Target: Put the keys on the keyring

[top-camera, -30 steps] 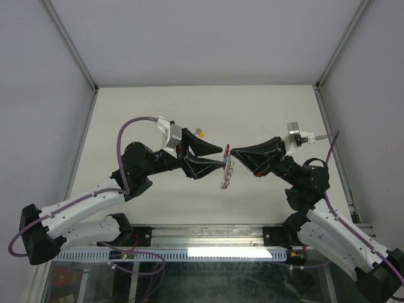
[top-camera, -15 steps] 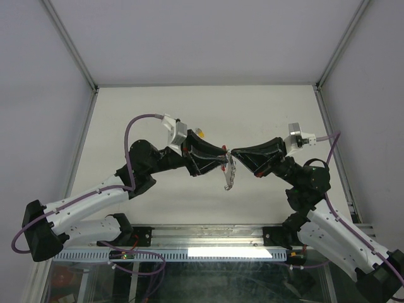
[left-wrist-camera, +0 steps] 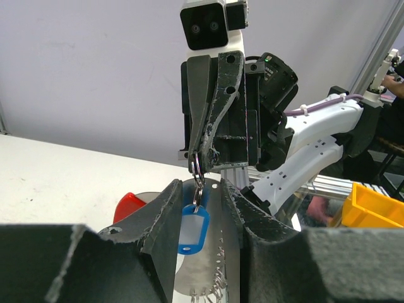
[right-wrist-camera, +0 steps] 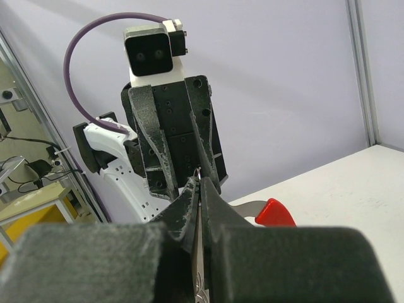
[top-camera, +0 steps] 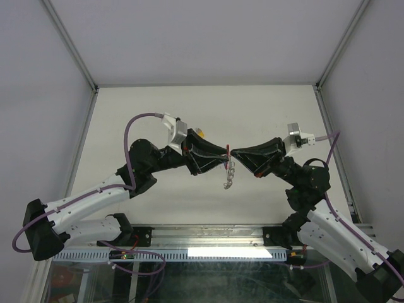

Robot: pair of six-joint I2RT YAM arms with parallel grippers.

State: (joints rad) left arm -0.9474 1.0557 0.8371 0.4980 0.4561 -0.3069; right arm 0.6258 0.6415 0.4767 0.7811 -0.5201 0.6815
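Note:
My right gripper [top-camera: 232, 153] is shut on the small silvery ring [left-wrist-camera: 196, 168] of the keyring, held above the table. From that ring hangs the key with the blue head [left-wrist-camera: 192, 228]. The keyring's silvery plate and red tab [left-wrist-camera: 129, 205] sit behind it, and the chain [top-camera: 227, 178] dangles below. My left gripper [top-camera: 225, 156] meets it from the left. Its jaws have narrowed round the blue head, and the fingers [left-wrist-camera: 158, 218] are still open in front of the plate. The key with the yellow head [top-camera: 200, 132] lies on the table behind the left wrist. The red tab [right-wrist-camera: 276, 213] also shows in the right wrist view.
White walls and metal corner posts [top-camera: 69, 44] fence the table on three sides. A metal rail [top-camera: 208, 237] runs along the near edge between the arm bases. A yellow bin [left-wrist-camera: 372, 211] stands off the table behind the right arm.
My left gripper has moved right onto the keyring and its jaws have narrowed round it. The chain swung and hangs straight again. The right gripper has stayed shut in place.

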